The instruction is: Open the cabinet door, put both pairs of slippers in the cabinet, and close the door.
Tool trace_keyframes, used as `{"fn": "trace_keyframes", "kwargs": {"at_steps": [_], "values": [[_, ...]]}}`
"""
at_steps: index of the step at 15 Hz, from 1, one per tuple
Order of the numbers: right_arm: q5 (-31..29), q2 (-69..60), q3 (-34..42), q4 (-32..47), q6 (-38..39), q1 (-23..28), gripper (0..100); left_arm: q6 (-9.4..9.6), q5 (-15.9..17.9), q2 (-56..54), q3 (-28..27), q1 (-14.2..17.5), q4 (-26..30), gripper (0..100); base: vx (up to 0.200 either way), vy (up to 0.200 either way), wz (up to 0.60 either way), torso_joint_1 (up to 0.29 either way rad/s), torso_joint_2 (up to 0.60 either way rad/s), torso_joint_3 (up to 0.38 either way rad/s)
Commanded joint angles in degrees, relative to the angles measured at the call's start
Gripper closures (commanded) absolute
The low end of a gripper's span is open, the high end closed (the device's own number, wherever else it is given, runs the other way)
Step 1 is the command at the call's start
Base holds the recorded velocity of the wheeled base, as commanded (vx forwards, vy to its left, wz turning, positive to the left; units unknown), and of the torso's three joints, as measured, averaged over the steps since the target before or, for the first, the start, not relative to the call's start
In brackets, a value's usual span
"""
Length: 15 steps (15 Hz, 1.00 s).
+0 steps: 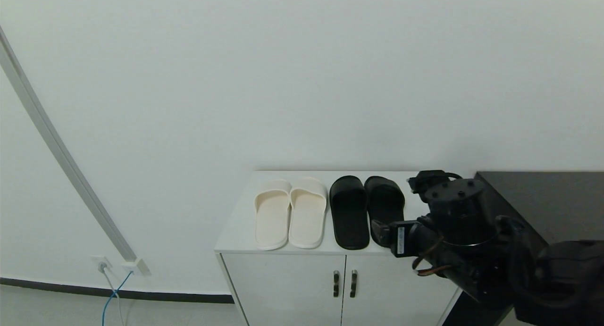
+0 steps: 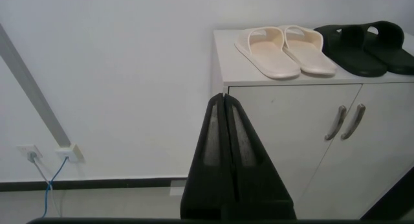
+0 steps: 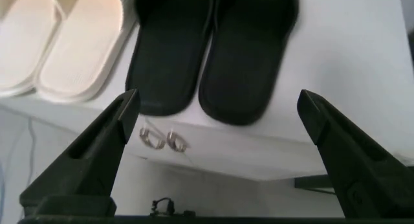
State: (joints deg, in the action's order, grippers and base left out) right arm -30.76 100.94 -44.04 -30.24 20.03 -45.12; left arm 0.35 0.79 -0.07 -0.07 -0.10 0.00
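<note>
nothing done yet: cabinet doors (image 1: 288, 288) closed, white slippers (image 1: 290, 213) and black slippers (image 1: 365, 210) lying on top. right gripper (image 3: 218, 98) spread wide, apparently above the black pair. left gripper (image 2: 224, 101) clenched on nothing, apart from the doors.

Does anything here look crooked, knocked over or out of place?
Nothing stands out. The white slippers and black slippers lie in neat side-by-side pairs on the cabinet, and both its doors are shut.

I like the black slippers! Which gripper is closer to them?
Right. The right gripper hangs open by the heels of the black slippers; the left gripper, shut, sits lower, away from the cabinet.
</note>
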Motion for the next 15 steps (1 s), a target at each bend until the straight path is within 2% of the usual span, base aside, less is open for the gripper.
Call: {"fn": "trace_keyframes", "kwargs": {"at_steps": [1,4,5,12,15], "values": [[-2.64,8.75,-5.09,-0.43,0.36,-0.06,0,-0.09,0.0,0.07,-0.01,0.01,0.0,100,0.0,0.0,0.0,0.0,0.0,0.0],[-5.81,15.69,-9.92,-3.86,0.36,0.38,0,-0.09,0.0,0.07,-0.01,0.01,0.0,100,0.0,0.0,0.0,0.0,0.0,0.0],[-7.56,20.44,-13.61,-5.61,-0.08,1.7,0,-0.09,0.09,0.07,-0.01,0.01,0.0,100,0.0,0.0,0.0,0.0,0.0,0.0],[-8.18,33.97,-31.1,-5.61,-2.28,6.71,0,-0.09,0.0,0.07,-0.01,0.01,0.0,100,0.0,0.0,0.0,0.0,0.0,0.0],[-8.44,36.52,-35.41,-5.7,-4.12,8.29,0,-0.09,0.0,0.07,-0.01,0.01,0.0,100,0.0,0.0,0.0,0.0,0.0,0.0]]}}
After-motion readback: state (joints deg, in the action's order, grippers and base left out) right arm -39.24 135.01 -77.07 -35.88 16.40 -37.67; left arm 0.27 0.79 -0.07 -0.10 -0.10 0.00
